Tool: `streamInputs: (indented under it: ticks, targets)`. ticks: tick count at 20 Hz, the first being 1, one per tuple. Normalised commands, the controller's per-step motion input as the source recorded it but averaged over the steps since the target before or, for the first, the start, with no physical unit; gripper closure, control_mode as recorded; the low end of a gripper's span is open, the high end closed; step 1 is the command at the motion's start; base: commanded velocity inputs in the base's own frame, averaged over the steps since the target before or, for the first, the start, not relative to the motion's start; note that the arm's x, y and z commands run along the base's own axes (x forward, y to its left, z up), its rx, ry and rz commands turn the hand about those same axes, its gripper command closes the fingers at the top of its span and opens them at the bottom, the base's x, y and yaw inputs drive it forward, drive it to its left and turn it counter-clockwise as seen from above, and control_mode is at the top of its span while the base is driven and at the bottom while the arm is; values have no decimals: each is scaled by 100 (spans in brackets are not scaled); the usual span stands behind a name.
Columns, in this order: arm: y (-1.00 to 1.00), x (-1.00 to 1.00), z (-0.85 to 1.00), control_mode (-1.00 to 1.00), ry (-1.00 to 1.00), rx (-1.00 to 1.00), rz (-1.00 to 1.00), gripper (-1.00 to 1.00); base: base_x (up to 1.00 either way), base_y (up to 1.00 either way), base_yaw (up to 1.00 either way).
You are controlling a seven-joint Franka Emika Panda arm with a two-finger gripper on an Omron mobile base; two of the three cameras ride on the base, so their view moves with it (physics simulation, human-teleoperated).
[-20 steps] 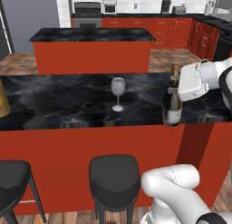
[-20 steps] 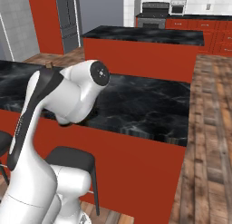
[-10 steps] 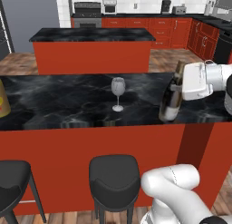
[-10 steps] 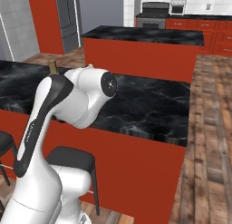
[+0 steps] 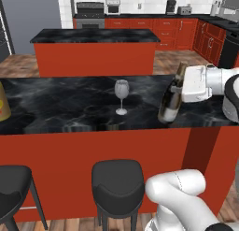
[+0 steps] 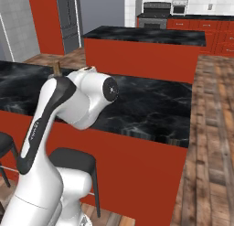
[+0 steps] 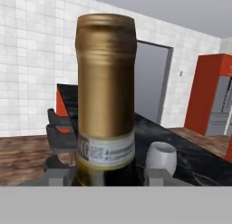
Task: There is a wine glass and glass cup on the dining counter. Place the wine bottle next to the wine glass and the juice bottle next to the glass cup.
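- Far to the left of the gripper, at the frame edge of the left base view, a squat yellow-orange juice bottle [image 5: 3, 104] with a red-and-yellow label stands on the dining counter [image 5: 70, 104], a long black white-veined marble top on a plain red base.
- Two dark round stools [image 5: 116, 181] stand below the counter's near edge, well under and left of the gripper.
- Between juice bottle and gripper, a small clear stemmed wine glass [image 5: 122, 97] stands upright on the marble, apart from everything else. In the hand view its bowl [image 7: 161, 156] shows just beside the bottle's shoulder.
- Immediately left of the gripper, the tall slim dark green-brown wine bottle [image 5: 171, 100] with a pale label sits at the counter's near edge. Its long axis is near vertical but tilted, neck leaning right toward the gripper, base toward the glass. Whether the base touches the marble cannot be told.
- The white two-finger gripper [image 5: 179, 88] is clamped on the wine bottle at the upper body, reaching in from the right.
- In the hand view the bottle's gold foil neck [image 7: 106, 82] rises straight up between the finger tips [image 7: 59, 175].
- Behind the gripper stands a shorter red island [image 5: 95, 50] with a black top.
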Motion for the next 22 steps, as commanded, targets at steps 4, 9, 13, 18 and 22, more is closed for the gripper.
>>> streamInputs:
  ticks: [4,9,13,18,22]
  targets:
    - [0,32,0,-100,12,3,0,100,0,0,0]
    - [-3,35,0,-100,9,4,0,100,0,0,0]
    - [-2,41,-4,-100,10,4,0,100,0,0,0]
    - [0,34,-7,-100,4,0,0,100,0,0,0]
    - [0,26,-10,-100,1,0,0,100,0,0,0]
